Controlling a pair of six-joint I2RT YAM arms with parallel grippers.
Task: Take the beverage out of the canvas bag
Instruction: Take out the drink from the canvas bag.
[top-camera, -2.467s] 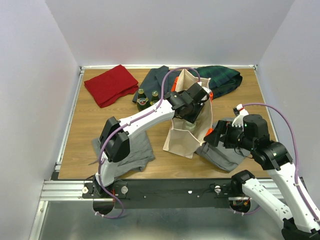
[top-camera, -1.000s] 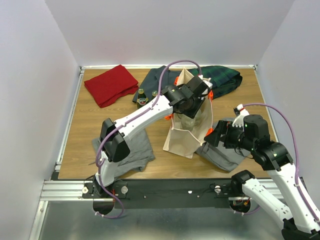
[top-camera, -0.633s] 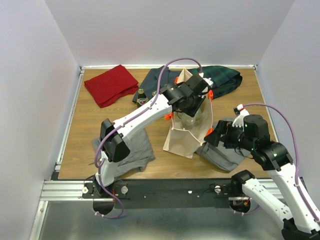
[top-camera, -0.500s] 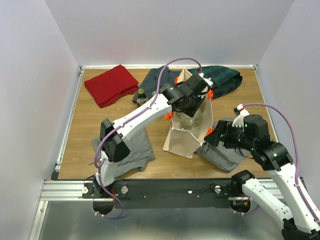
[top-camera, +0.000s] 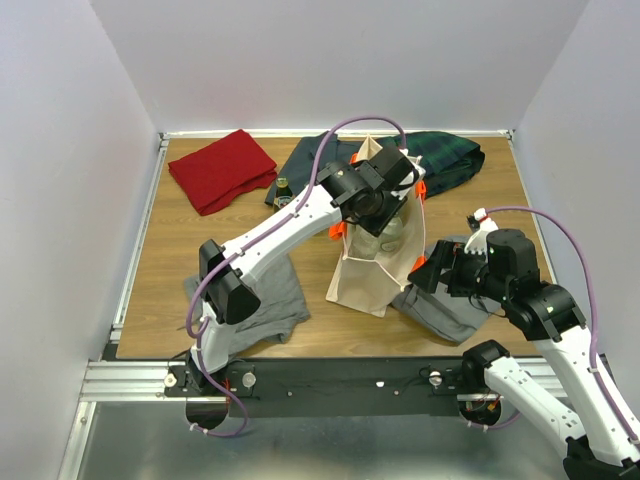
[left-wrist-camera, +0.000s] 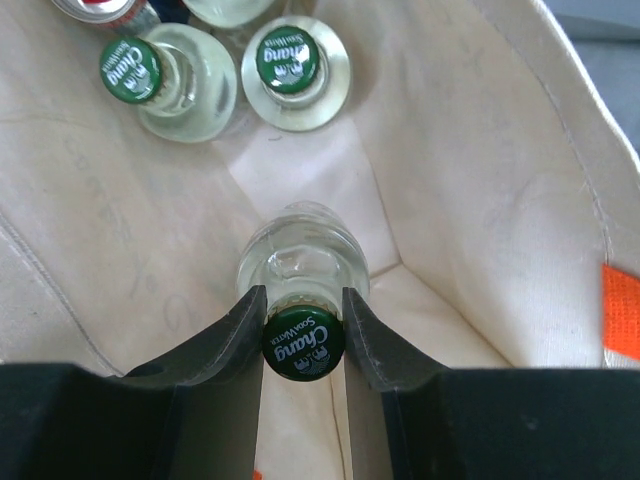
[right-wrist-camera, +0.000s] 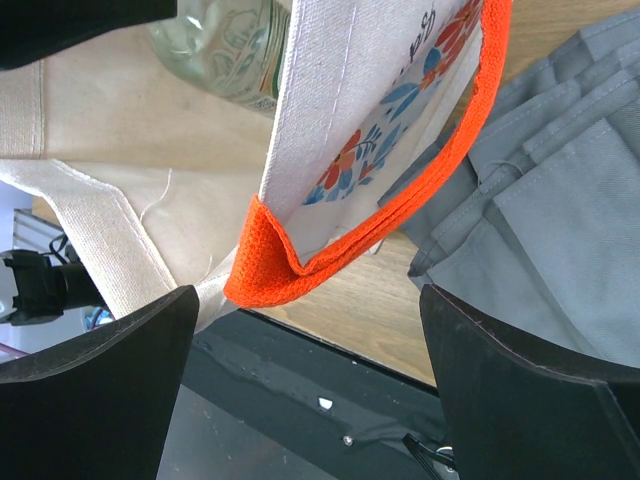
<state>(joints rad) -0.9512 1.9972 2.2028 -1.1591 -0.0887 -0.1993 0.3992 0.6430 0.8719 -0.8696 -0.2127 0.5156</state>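
Bottles (left-wrist-camera: 288, 58), three green-capped, stood in the bag (left-wrist-camera: 480, 180), one bottle (left-wrist-camera: 303, 345) clamped by the left gripper (left-wrist-camera: 303, 302), while the right gripper (right-wrist-camera: 305, 300) gaped wide by one orange handle (right-wrist-camera: 400, 200).

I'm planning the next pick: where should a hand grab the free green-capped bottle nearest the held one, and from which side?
By the neck under the green cap, straight down through the canvas bag's open top. That free bottle stands upright, walled in by canvas, so only its top is reachable. The left hand grips the held bottle that way.
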